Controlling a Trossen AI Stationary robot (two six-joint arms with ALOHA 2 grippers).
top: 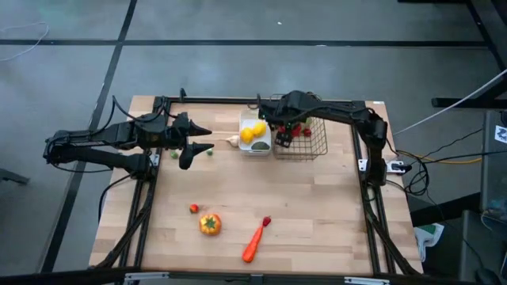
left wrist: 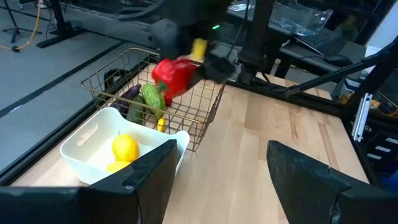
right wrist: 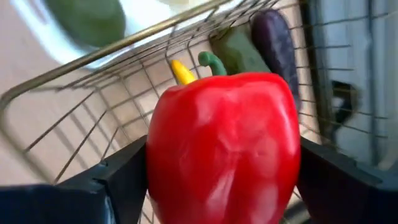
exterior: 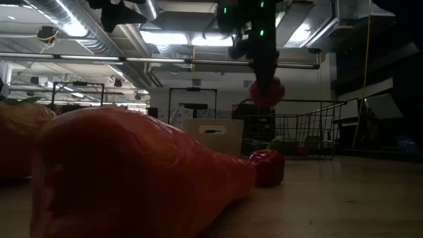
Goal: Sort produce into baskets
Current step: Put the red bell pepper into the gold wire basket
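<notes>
Pepper [right wrist: 224, 146], red with a green stem, sits clamped between the two dark fingers of the right gripper [top: 283, 132], held in the air over the near-left edge of the wire basket [top: 310, 146]; the low view shows it hanging above the basket's rim, clear of the table; inside the wire basket lie a purple eggplant [right wrist: 275, 38], a green cucumber [left wrist: 152, 98], a small yellow chilli [right wrist: 181, 71] and some small red pieces [top: 301, 130] too small to name; just beside the basket, on its left, stands the white tray [top: 245, 119], holding two yellow lemons [top: 253, 132], with a pale piece [top: 233, 141] lying against its outer left side; the left gripper [top: 202, 139] hovers left of the tray, its fingers spread apart and holding nothing, with a small green piece [top: 210, 153] on the wood just by them; nearer the front of the table [top: 317, 214], well apart from both containers, lie an orange tomato [top: 210, 224], a small red piece [top: 193, 208], an orange carrot [top: 253, 245] and a red chilli [top: 266, 221] at the carrot's tip.
</notes>
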